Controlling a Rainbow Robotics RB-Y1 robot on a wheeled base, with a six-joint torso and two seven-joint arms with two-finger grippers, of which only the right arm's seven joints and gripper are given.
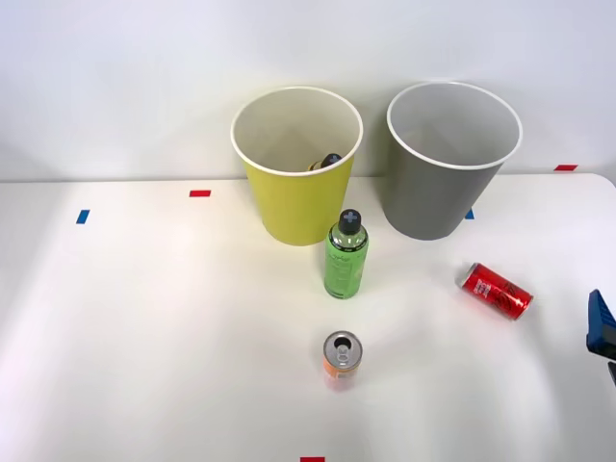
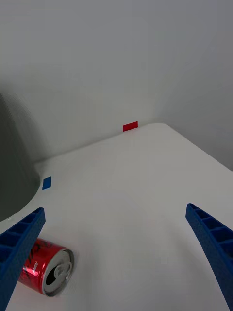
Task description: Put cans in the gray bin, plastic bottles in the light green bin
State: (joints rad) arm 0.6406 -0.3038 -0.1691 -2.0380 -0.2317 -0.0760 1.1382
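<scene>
Front view: your right gripper point(image 2: 116, 257), spread wide and empty, sits at the table point(image 1: 144, 337) edge, bare surface around the red can point(image 1: 496, 291) lying sideways, top toward you.

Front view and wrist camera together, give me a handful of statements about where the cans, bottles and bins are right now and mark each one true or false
1. The red can lies on its side on the table. True.
2. The green bottle is inside the gray bin. False: it stands upright on the table in front of the light green bin.
3. The orange can stands upright, nearer the robot than the green bottle. True.
4. The right gripper is shut on the red can. False: its fingers are spread wide, holding nothing, with the can beside one finger.
5. The gray bin stands to the left of the light green bin. False: it stands to its right.
</scene>
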